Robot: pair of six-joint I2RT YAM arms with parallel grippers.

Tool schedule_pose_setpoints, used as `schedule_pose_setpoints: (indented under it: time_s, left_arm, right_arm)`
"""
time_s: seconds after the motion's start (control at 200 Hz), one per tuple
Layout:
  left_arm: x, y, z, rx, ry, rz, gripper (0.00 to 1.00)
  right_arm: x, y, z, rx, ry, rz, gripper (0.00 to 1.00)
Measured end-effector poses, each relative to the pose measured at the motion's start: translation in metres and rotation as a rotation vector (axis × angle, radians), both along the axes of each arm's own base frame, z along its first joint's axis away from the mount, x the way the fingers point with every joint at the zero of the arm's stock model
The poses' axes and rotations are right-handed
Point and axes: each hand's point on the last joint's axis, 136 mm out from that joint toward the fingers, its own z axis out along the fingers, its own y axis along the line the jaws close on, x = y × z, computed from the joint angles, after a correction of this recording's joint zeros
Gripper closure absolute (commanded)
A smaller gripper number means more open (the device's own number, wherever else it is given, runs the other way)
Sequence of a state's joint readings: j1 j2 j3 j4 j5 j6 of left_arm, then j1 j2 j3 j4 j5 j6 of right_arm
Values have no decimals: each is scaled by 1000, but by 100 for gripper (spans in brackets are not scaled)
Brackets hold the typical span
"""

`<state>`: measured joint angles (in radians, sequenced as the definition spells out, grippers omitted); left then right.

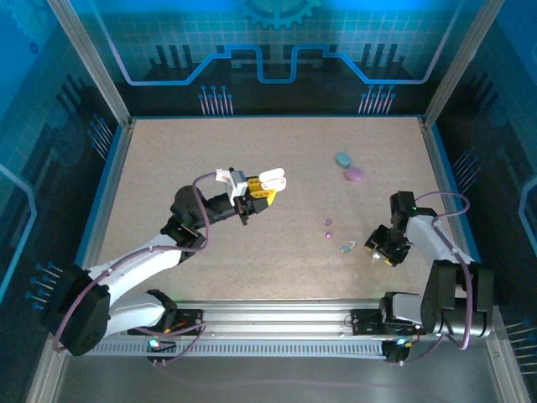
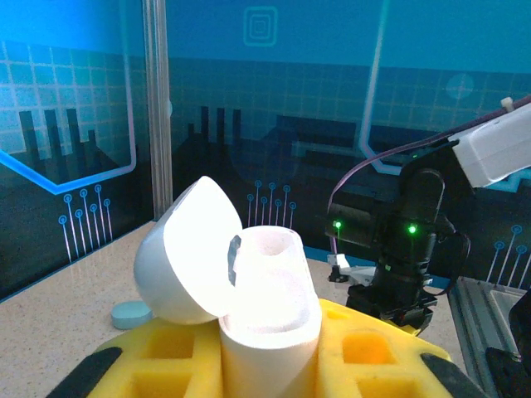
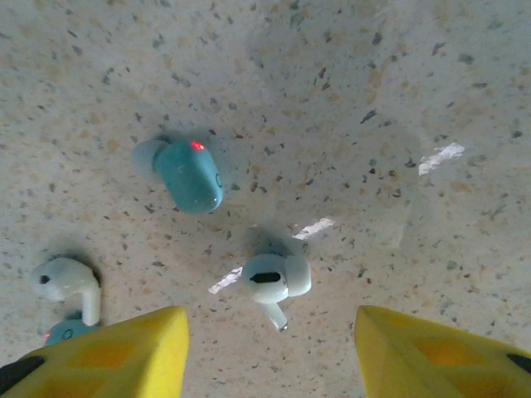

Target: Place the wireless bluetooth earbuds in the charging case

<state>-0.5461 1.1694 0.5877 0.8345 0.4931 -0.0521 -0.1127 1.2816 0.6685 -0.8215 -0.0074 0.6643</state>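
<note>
The small white stemmed earbud [image 3: 275, 280] lies on the speckled worktop [image 3: 373, 99] between the right fingers [image 3: 124, 352], which stand apart and clear of it. Closing off-centre could flick it toward the teal earbud [image 3: 189, 172]. The left fingers [image 2: 178, 352] clamp the open white charging case [image 2: 270, 323].

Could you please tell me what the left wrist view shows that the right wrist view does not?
Left wrist view: the left gripper shut on a glossy white plastic charging case, its lid hinged open; a flat light-teal pebble-shaped case lying behind it; the black right arm with green lights; the blue printed wall. Right wrist view: the open right gripper straddling a white stemmed earbud, plus a teal earbud with a red light and a second white earbud lying apart. Shared: the beige speckled tabletop and yellow finger pads.
</note>
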Motion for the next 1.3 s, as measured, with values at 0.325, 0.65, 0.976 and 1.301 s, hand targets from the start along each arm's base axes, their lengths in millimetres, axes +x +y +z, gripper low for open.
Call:
schedule_pose_setpoints:
  time_s: [0.325, 0.65, 0.976, 1.301]
  left_arm:
    - [0, 0, -1, 1, 1, 0, 78]
    - [0, 0, -1, 1, 1, 0, 78]
    - [0, 0, -1, 1, 2, 0, 78]
    - [0, 0, -1, 1, 2, 0, 78]
  right_arm:
    - [-1, 0, -11, -4, 43, 43, 53]
    - [-1, 1, -17, -21, 76, 92, 60]
    - [7, -4, -13, -50, 56, 110, 62]
    - [6, -2, -19, -43, 77, 116, 66]
